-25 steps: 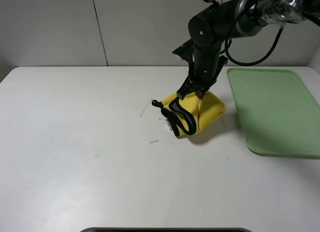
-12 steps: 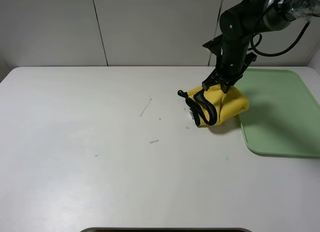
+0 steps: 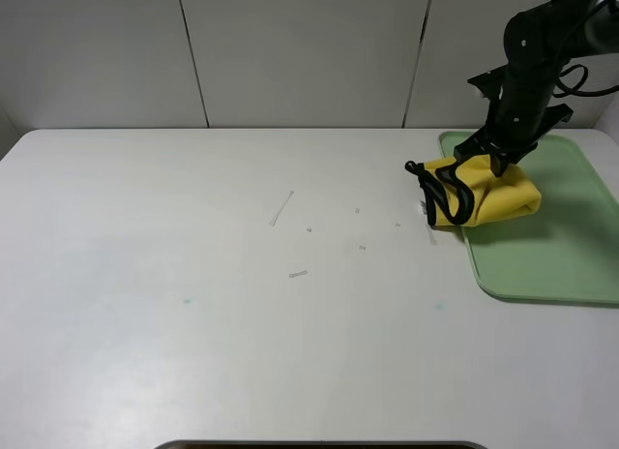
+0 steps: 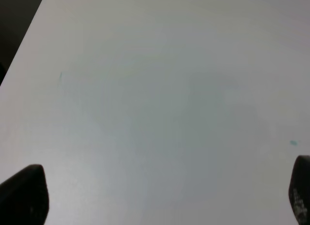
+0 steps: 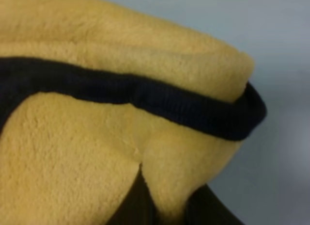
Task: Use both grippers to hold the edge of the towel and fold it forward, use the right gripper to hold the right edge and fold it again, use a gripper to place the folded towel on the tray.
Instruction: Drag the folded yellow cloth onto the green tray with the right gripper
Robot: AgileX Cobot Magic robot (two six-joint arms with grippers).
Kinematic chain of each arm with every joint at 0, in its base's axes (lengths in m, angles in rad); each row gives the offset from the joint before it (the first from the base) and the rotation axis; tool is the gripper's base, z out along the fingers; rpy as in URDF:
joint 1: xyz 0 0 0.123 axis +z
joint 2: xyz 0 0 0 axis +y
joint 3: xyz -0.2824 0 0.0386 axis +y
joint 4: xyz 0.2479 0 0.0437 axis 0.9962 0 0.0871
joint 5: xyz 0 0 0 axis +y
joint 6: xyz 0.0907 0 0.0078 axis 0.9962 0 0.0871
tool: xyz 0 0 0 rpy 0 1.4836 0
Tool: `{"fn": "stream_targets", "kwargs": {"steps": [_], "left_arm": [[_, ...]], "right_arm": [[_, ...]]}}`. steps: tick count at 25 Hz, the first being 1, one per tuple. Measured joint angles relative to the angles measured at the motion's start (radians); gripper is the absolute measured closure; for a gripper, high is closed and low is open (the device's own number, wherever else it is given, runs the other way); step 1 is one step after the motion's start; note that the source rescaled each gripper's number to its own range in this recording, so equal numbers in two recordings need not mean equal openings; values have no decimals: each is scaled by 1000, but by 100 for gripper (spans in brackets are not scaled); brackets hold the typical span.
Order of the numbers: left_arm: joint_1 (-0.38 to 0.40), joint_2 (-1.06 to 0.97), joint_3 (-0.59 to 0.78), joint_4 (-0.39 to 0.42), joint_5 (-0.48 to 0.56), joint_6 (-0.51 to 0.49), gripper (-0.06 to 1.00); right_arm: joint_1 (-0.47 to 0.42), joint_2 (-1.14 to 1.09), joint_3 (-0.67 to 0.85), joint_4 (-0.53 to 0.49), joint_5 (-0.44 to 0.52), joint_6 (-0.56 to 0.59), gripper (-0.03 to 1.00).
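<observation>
The folded yellow towel (image 3: 488, 197) with black trim hangs bunched from my right gripper (image 3: 491, 163), which is shut on its upper edge. The towel is over the left rim of the green tray (image 3: 551, 241), partly above the tray and partly above the white table. The right wrist view is filled by the yellow towel (image 5: 82, 152) and its black trim (image 5: 145, 96), with two dark fingertips at the bottom. My left gripper (image 4: 155, 196) is open over bare table; only its two dark fingertips (image 4: 24, 193) show. It is out of the exterior high view.
The white table (image 3: 193, 304) carries a few small scraps (image 3: 281, 208) near its middle. The tray lies at the far right edge of the table. A pale panelled wall stands behind.
My right gripper has carried the towel to the right, from mid-table to over the tray's left rim. The left wrist has no earlier frame.
</observation>
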Motion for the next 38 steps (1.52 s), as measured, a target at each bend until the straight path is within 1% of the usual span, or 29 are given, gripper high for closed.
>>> {"fn": "stream_targets", "kwargs": {"steps": [7,13,20,26,31,32,33,34,35,36,37,38], "left_arm": [[0,0,0,0,0,0,-6],[0,0,0,0,0,0,-6],[0,0,0,0,0,0,-6],[0,0,0,0,0,0,-6],[0,0,0,0,0,0,-6],[0,0,0,0,0,0,-6],[0,0,0,0,0,0,-6],[0,0,0,0,0,0,-6],[0,0,0,0,0,0,-6],[0,0,0,0,0,0,-6],[0,0,0,0,0,0,-6],[0,0,0,0,0,0,-6]], "right_arm": [[-103,0,0,7,0,-2,90],[-156,0,1,46,-18,-2,90],[-176,0,1,56,-28,-3,90],[-176,0,1,50,-32,-3,90],[-176,0,1,20,-33,-3,89],[-176,0,1,9,-33,-3,86],[-176,0,1,-2,-33,-3,79],[-176,0,1,-9,-33,-2,64],[-176,0,1,-16,-33,2,43],[-176,0,1,-25,-34,11,27],[-176,0,1,-30,-37,21,15],[-176,0,1,-33,-42,35,7]]}}
